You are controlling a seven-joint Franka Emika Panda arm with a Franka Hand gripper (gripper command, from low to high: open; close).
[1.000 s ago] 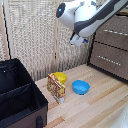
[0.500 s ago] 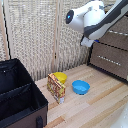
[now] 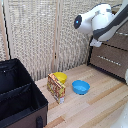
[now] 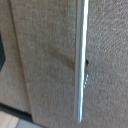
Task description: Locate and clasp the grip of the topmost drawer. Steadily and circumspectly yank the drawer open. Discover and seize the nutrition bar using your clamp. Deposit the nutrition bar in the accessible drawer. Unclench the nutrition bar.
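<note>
The dark wooden dresser [image 3: 111, 57] is seen at the exterior view's right, where the white robot arm [image 3: 102, 22] is raised against its upper part; the topmost drawer itself can be partly made out. A silver bar [image 4: 80, 60] runs down the middle of the wrist view. The clamp is hidden, its state undeterminable. On the wooden tabletop [image 3: 95, 107], the nutrition bar [image 3: 56, 87] is stood upright near the middle, just beside a yellow bowl [image 3: 61, 77], with a blue bowl [image 3: 80, 87] nearby.

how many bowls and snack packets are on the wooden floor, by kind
bowls: 2, the yellow bowl and the blue bowl
nutrition bar packets: 1, the nutrition bar standing upright in front of the yellow bowl
total: 3
</note>
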